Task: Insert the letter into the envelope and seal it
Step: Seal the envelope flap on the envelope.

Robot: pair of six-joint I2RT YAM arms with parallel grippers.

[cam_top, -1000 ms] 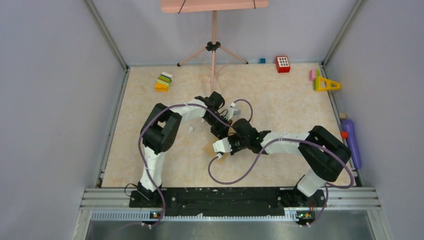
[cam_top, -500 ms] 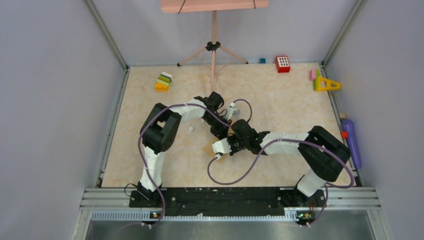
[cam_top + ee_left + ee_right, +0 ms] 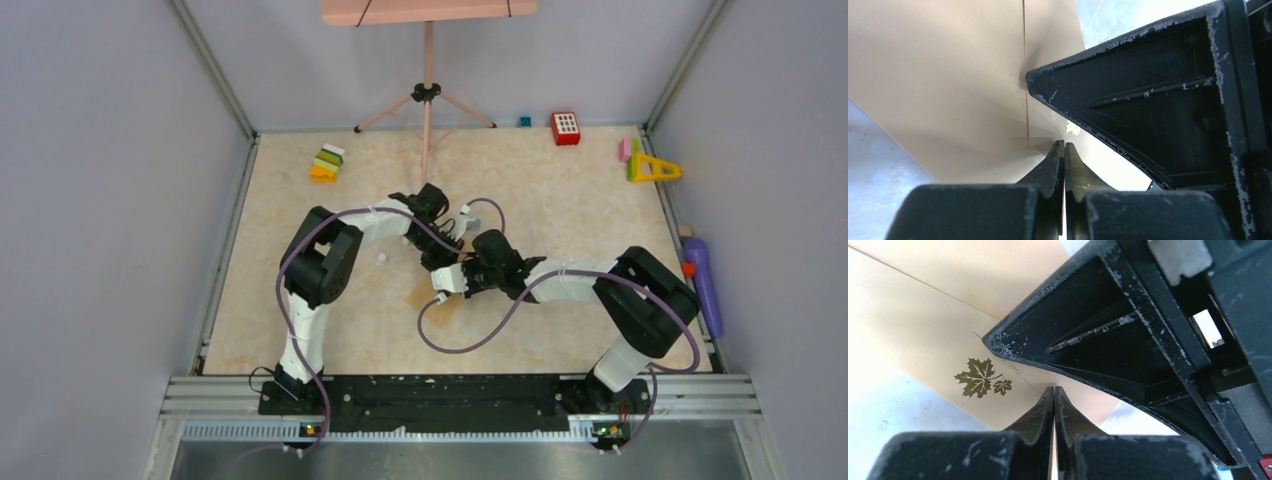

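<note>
Both pincers are closed tight, fingertips pressed together with nothing visible between them. The left pincer [image 3: 1064, 148] has its tips down at the near edge of the envelope [image 3: 948, 85], beside a straight seam in the brown paper. The right pincer [image 3: 1054, 391] points at the face that carries a small maple-leaf mark [image 3: 979, 379]. Whether either tip actually bears on the paper cannot be told.

From above, the two arms meet over the middle of the tabletop [image 3: 580, 200], and the envelope lies flat beneath them with only a brown corner showing. The letter is not visible in any view. It is probably already inside, so the work in hand looks like pressing the flap shut.

Several things could go wrong from here:

- **Sliding:** the envelope is light on a smooth surface. A closed tip that pushes sideways instead of straight down could make it slide or turn, so the flap is no longer under the tip.
- **Creasing:** a hard stroke could buckle the paper and crumple the sheet inside.
- **Weak seal:** too light a press may leave the flap free to spring up.
- **Collision:** the wrists are very near each other, so a careless sweep could knock one into the other.
- **Cable snag:** the right arm's purple cable [image 3: 455, 345] loops just beside the envelope and could snag a corner.
</note>
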